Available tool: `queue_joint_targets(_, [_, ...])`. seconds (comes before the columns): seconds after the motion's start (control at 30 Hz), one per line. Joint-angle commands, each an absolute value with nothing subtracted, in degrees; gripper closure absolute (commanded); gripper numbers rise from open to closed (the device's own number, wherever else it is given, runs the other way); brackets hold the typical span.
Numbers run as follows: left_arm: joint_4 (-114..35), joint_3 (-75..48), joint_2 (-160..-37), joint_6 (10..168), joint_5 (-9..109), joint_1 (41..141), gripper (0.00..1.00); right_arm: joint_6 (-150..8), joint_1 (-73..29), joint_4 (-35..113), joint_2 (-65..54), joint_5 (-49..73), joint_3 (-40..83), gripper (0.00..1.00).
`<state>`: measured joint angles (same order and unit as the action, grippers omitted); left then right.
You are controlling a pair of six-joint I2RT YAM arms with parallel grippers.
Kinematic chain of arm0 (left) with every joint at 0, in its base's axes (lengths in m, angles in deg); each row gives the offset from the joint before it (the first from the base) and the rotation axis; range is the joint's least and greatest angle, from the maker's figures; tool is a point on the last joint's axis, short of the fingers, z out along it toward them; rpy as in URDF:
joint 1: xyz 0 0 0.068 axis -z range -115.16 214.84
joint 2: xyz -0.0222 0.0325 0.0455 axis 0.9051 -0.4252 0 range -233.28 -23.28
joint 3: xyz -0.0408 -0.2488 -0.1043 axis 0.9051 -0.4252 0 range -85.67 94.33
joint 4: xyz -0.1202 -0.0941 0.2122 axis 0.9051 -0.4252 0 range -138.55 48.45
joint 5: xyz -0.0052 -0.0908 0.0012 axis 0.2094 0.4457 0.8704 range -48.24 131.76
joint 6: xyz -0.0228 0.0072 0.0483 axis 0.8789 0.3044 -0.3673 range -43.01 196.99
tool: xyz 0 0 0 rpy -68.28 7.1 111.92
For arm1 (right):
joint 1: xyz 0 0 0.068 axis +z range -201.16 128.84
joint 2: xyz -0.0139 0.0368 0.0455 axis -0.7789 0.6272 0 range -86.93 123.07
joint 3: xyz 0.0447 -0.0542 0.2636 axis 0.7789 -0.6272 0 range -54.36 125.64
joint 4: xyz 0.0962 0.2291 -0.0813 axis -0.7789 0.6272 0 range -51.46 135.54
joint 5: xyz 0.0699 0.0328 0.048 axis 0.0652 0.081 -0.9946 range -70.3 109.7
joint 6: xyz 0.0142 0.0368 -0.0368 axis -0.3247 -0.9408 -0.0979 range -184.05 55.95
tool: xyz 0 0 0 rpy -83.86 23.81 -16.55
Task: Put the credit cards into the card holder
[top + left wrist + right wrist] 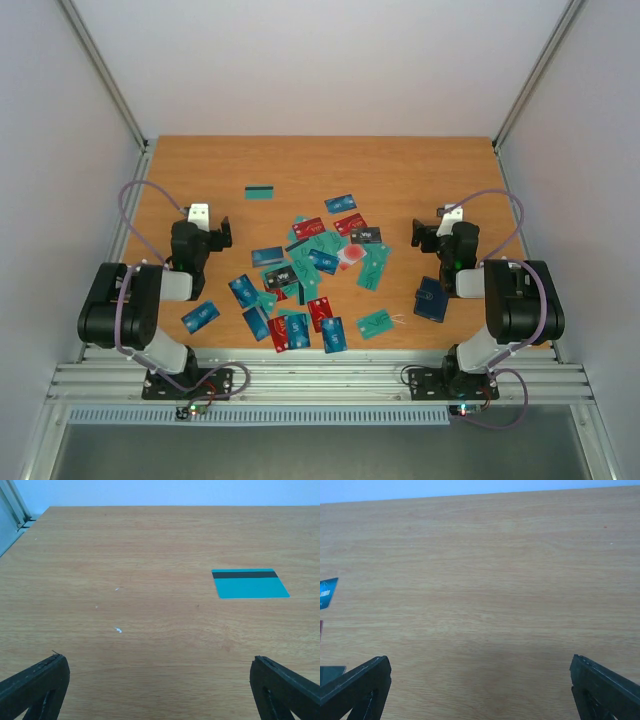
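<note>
Wood-grain table (400, 170), matte orange-brown, stands between white walls (300, 60). The left tool (221, 233) is spread wide over bare grain, its black wedge-shaped fingers (35, 685) holding nothing. The right tool (418, 234) is just as wide and empty.

Ahead and right of the left tool lies a lone teal card (250, 584), thin and flat, with a dark stripe along its far edge. The cards (310, 270) are scattered mid-table: thin rectangles in blue, teal, red and black. Many overlap, so the lower ones are partly covered, and their print is too small to read. The right wrist view cuts three off at its left edge.

The holder (431, 298), dark navy, lies flat just left of the right arm (515, 300); whether it is open I cannot tell.
</note>
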<state>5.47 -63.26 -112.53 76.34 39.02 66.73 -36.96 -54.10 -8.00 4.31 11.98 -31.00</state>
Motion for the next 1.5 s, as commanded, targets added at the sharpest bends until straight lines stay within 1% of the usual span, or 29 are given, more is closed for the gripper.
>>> queue_joint_targets(0.0, [10.0, -62.6, -112.9, 75.8, 39.1, 66.4, 0.01, -37.3, -54.4, -9.3, 4.1, 13.0, -30.3, 0.01])
queue_joint_targets(0.33, [10.4, -62.8, -112.5, 75.8, 39.1, 66.4, 0.01, -37.3, -54.4, -9.2, 4.1, 13.0, -30.3, 0.02])
queue_joint_targets(0.4, [6.3, -61.9, -110.2, 75.6, 39.6, 66.4, 0.01, -37.3, -54.4, -9.0, 4.2, 13.4, -30.1, 0.01])
queue_joint_targets(0.5, [-8.1, -57.2, -104.7, 76.1, 35.6, 66.6, 0.01, -38.5, -54.2, -5.5, 1.0, 17.2, -29.1, 0.02])
queue_joint_targets(0.6, [-18.3, -53.2, -99.3, 80.1, 33.0, 66.7, 0.01, -39.1, -54.1, 6.9, -5.5, 19.5, -24.9, 0.02])
queue_joint_targets(0.7, [-25.5, -49.4, -94.4, 80.4, 34.0, 66.9, 0.01, -38.7, -54.1, 13.9, -12.8, 19.1, -22.6, 0.01])
queue_joint_targets(0.77, [-31.8, -45.8, -92.4, 81.1, 34.6, 66.9, 0.01, -38.8, -54.1, 24.0, -17.5, 18.5, -17.5, 0.02])
queue_joint_targets(0.83, [-39.4, -41.5, -91.3, 82.0, 35.3, 66.9, 0.01, -39.2, -54.1, 37.4, -20.3, 19.0, -9.9, 0.01])
queue_joint_targets(0.93, [-52.6, -34.0, -90.2, 83.1, 40.8, 66.9, 0.01, -44.7, -54.1, 58.8, -20.4, 25.0, 4.8, 0.02])
queue_joint_targets(0.97, [-55.6, -32.1, -90.0, 83.1, 42.2, 66.9, 0.01, -45.9, -54.2, 66.2, -19.3, 25.0, 9.2, 0.01])
queue_joint_targets(1.1, [-64.5, -27.6, -88.4, 88.4, 46.4, 66.9, 0.01, -51.2, -54.3, 87.1, -16.4, 24.3, 19.1, 0.02])
queue_joint_targets(1.23, [-68.4, -28.3, -87.3, 90.9, 57.9, 66.9, 0.01, -59.5, -54.3, 100.7, -15.0, 24.0, 21.1, 0.02])
queue_joint_targets(1.3, [-70.0, -28.9, -87.8, 92.0, 61.2, 66.9, 0.01, -61.7, -54.3, 106.0, -13.6, 22.0, 20.1, 0.02])
queue_joint_targets(1.4, [-73.6, -28.8, -89.5, 95.0, 63.7, 67.2, 0.10, -63.2, -54.3, 113.3, -11.5, 20.3, 17.8, 0.05])
queue_joint_targets(1.47, [-77.1, -28.2, -90.7, 95.0, 63.5, 67.7, 0.12, -63.7, -54.3, 115.0, -12.0, 18.4, 14.5, 0.07])
